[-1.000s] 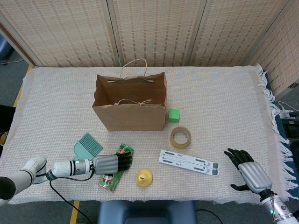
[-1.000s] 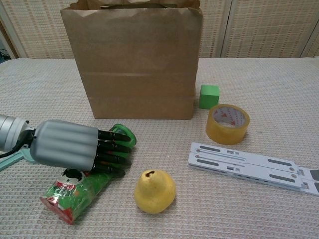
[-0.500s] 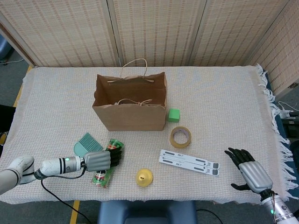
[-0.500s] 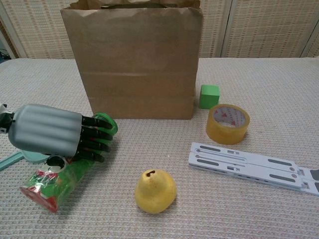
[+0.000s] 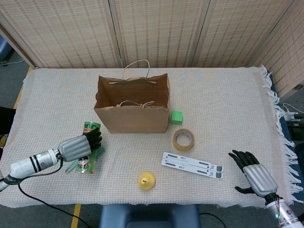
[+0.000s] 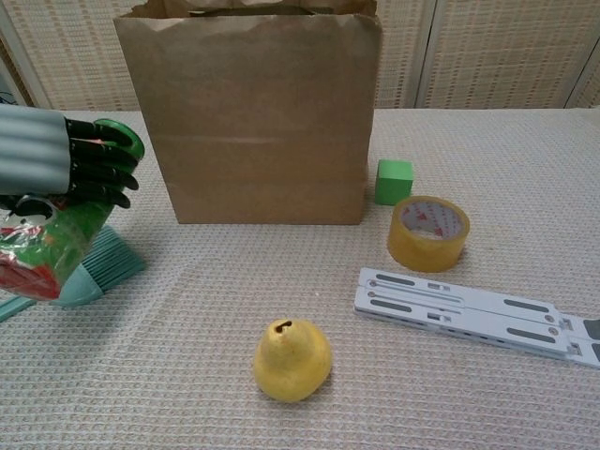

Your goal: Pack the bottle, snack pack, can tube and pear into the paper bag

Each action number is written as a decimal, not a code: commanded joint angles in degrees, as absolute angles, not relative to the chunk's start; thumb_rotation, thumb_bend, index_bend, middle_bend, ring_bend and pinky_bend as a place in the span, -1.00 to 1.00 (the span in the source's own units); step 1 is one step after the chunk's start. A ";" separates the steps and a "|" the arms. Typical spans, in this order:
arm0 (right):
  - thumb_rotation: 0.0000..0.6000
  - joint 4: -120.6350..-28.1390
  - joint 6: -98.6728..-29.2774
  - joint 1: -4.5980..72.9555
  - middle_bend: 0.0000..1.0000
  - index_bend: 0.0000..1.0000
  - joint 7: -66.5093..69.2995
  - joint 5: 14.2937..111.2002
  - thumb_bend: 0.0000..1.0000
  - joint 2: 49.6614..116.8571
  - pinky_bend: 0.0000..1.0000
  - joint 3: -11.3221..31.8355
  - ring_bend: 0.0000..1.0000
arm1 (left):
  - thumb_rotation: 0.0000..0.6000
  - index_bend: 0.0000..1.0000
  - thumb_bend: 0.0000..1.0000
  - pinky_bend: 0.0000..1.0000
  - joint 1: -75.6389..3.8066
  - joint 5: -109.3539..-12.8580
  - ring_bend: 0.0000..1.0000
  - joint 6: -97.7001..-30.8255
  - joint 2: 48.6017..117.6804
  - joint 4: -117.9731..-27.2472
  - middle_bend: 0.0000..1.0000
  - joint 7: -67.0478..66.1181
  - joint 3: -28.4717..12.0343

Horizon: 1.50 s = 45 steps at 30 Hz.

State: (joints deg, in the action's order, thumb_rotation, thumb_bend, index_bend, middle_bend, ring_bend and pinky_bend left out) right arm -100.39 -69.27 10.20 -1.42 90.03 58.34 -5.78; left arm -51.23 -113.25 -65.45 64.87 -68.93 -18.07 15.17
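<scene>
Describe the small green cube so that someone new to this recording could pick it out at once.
Start at the brown paper bag standing in the middle of the table. The small green cube sits on the cloth just off the bag's lower right corner, with the roll of yellowish tape a little nearer the camera. It is the only solid, plain green block; the tape is a hollow ring.

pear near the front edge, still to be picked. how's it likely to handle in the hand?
The pear looks rounded and smooth-skinned, so it could slip in a loose grip. It stands stem-up on the woven cloth, apart from other items; a sideways nudge would probably topple and roll it. It looks firm and solid, likely dense for its size, though hard fingers might bruise it.
</scene>
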 commanded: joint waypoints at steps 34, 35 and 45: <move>1.00 -100.07 -69.55 10.10 -1.00 -1.00 -2.07 90.73 -0.95 58.72 -1.00 -5.89 -1.00 | 1.00 0.28 0.33 0.64 -46.46 -64.20 0.31 -77.36 80.25 -100.36 0.34 -6.85 -24.53; 1.00 -100.13 -69.46 10.13 -1.00 -1.00 -1.99 90.69 -0.95 58.67 -1.00 -5.91 -1.00 | 1.00 0.28 0.32 0.64 -47.28 -64.15 0.31 -76.51 81.34 -99.53 0.34 -7.45 -24.31; 1.00 -100.42 -68.82 10.37 -1.00 -1.00 -1.34 90.26 -0.95 58.17 -1.00 -5.95 -1.00 | 1.00 -0.29 0.02 0.07 -51.96 -59.40 -0.32 -67.65 86.74 -91.90 -0.25 -12.96 -22.11</move>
State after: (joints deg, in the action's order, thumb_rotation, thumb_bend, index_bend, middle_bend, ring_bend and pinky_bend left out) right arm -100.42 -68.81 10.36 -1.35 90.26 58.17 -5.94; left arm -50.99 -61.29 -69.61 85.90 -92.77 -11.27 -22.83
